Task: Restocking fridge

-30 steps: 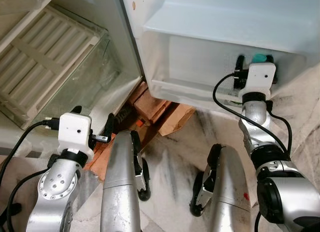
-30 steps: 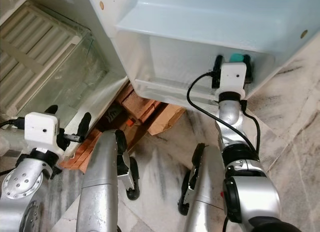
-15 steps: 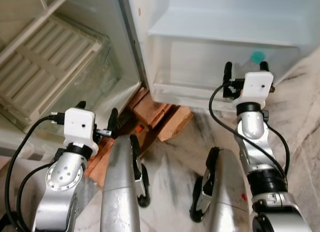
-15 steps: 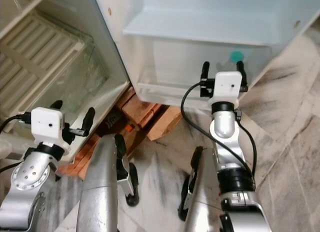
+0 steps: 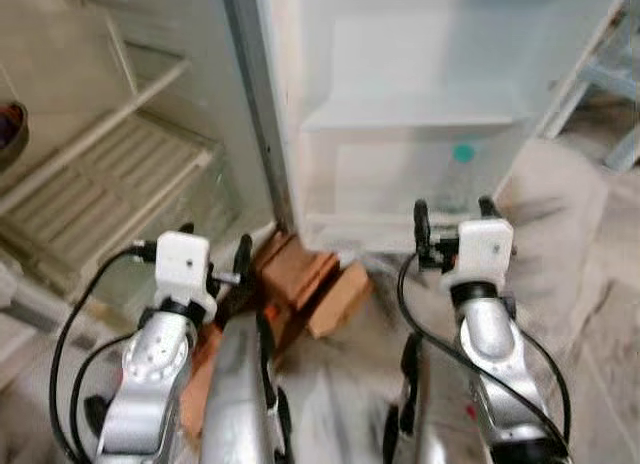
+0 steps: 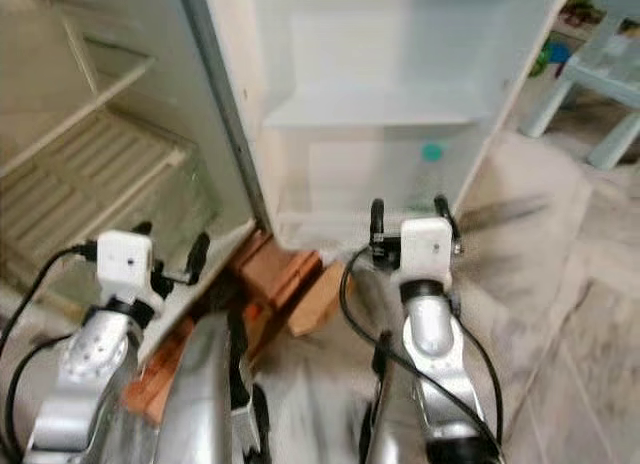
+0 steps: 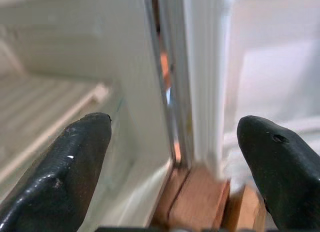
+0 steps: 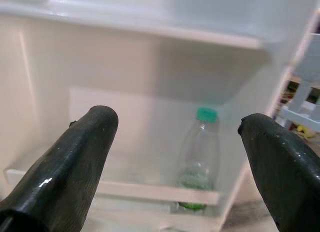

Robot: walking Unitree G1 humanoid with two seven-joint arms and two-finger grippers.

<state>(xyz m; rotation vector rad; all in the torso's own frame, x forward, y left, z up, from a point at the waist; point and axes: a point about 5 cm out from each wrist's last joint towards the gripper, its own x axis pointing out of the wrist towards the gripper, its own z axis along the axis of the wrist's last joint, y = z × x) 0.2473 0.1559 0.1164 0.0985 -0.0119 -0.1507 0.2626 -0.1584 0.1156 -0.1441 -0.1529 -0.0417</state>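
Bottle (image 8: 199, 159): clear plastic with a green cap; stands upright, long axis vertical, cap pointing up; green remnant at the base.
Bottle, place: lowest door shelf (image 8: 165, 192) of the open fridge door (image 5: 420, 74), toward the door's outer edge, behind the shelf's front rail; seen from the head as a green cap (image 5: 462, 154) through the translucent shelf wall.
Right gripper (image 5: 451, 227): raised in front of the door shelf, short of the bottle and apart from it; fingers spread wide, nothing between them, touching nothing.
Right gripper, wrist view: two black fingertips (image 8: 75, 162) frame the shelf, the bottle between them but well beyond.
Left gripper (image 5: 213, 259): held low, near the fridge body's bottom corner, beside the door's hinge edge; fingers wide apart, empty, touching nothing.
Left gripper, wrist view: black fingertips (image 7: 65, 162) on either side of the hinge gap (image 7: 167, 92), bricks showing below.
Bricks (image 5: 305, 284): reddish-brown blocks on the floor beneath the fridge's front corner, between the two arms.
Fridge interior (image 5: 110, 174): open, left of the door; white ribbed shelf and a clear drawer front below it.
Floor (image 6: 560, 314): pale veined stone, right of the door.
Sharpness: head views blurred.
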